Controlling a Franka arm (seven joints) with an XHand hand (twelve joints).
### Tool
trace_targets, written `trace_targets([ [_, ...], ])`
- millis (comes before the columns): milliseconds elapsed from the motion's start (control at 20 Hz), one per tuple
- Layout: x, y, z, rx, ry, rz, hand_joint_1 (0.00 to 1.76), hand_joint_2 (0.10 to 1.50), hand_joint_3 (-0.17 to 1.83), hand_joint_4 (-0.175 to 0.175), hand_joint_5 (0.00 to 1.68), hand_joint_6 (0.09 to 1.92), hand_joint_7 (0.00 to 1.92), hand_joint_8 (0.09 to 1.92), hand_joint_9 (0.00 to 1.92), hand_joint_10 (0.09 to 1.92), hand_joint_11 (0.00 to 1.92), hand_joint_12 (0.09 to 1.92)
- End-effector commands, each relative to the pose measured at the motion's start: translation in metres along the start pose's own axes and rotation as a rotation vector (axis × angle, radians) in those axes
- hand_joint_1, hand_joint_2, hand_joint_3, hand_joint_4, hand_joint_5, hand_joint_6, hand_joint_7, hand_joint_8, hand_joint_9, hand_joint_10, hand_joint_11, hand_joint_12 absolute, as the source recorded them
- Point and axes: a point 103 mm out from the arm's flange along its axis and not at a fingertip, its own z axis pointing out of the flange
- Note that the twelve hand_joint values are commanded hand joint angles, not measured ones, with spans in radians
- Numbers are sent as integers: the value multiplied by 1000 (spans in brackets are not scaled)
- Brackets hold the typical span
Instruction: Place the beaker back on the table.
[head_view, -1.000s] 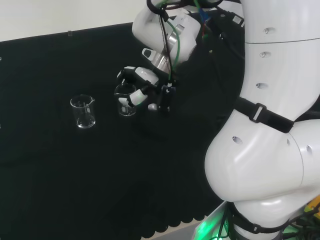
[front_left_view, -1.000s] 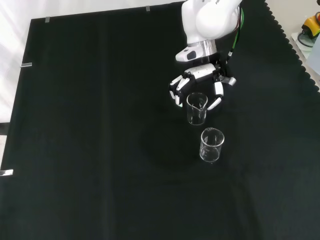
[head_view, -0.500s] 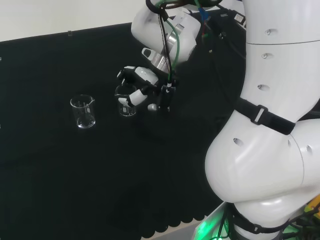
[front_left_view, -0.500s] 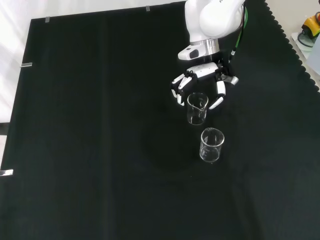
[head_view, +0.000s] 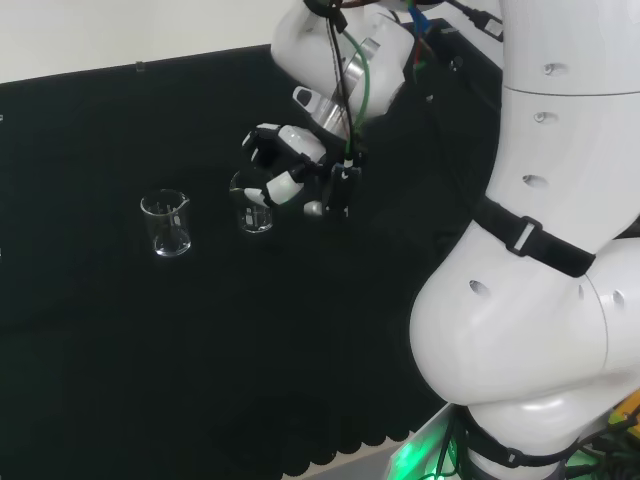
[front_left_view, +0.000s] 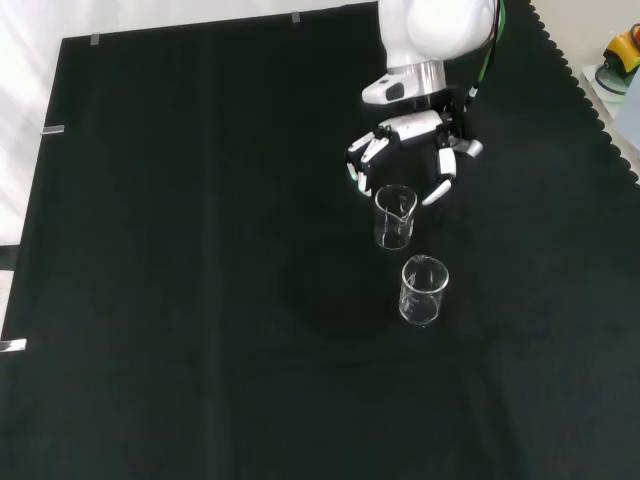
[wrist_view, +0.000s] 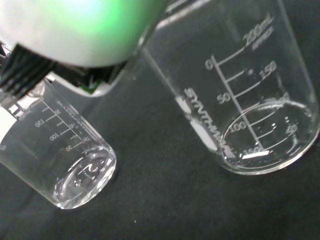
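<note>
Two clear glass beakers stand upright on the black cloth. The one closer to the hand (front_left_view: 394, 216) (head_view: 255, 208) has nothing inside that I can see. The hand (front_left_view: 412, 131) (head_view: 291, 165) hovers just above and behind its rim, fingers (front_left_view: 358, 167) spread and relaxed to either side, not touching the glass. In the wrist view this beaker (wrist_view: 240, 100) looks large and close, its printed scale showing, beneath a blurred white part of the hand (wrist_view: 85, 30).
The second beaker (front_left_view: 424, 289) (head_view: 166, 222) (wrist_view: 65, 165) stands a short way off, nearer the camera in the front view and to the left in the head view. The arm's white links (head_view: 540, 250) rise at the head view's right.
The hand has lifted and drawn back from the beaker, towards the front view's top. Its fingers still flank the glass's rim. Both beakers have stayed put.
</note>
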Motion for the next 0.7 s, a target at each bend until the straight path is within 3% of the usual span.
trace_targets([
  [50,-1,-15,-8,13,-48,7,949,299,956,-87,399,748,672,723,694,688,200,1358],
  [700,-3,-43,-44,-48,-31,59,945,303,955,-88,396,739,662,721,688,687,201,1359],
])
